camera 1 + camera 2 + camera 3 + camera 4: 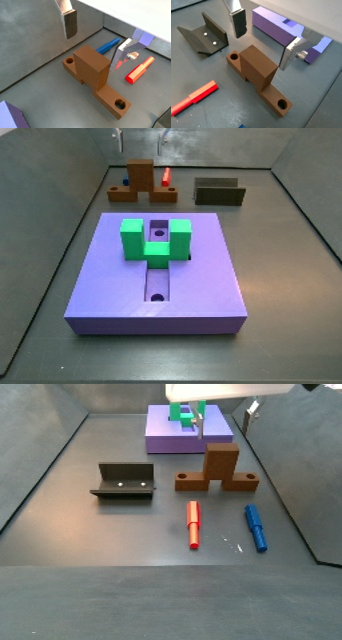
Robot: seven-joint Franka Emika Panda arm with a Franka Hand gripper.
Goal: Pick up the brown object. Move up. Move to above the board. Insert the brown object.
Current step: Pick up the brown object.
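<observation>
The thick purple-blue square board (pixel 154 278) is sitting well clear. Nearer the back wall, the orange-brown blocky object (pixel 256 70) is standing free on the floor. My gripper (pixel 261 39) is hovering spread above it, empty; descending centred, I have a finger to each side of its tall block.

The pincer (pixel 225 406) is cropped by the frame edge in both side views; board (pixel 12 118) not edge-cut.
</observation>
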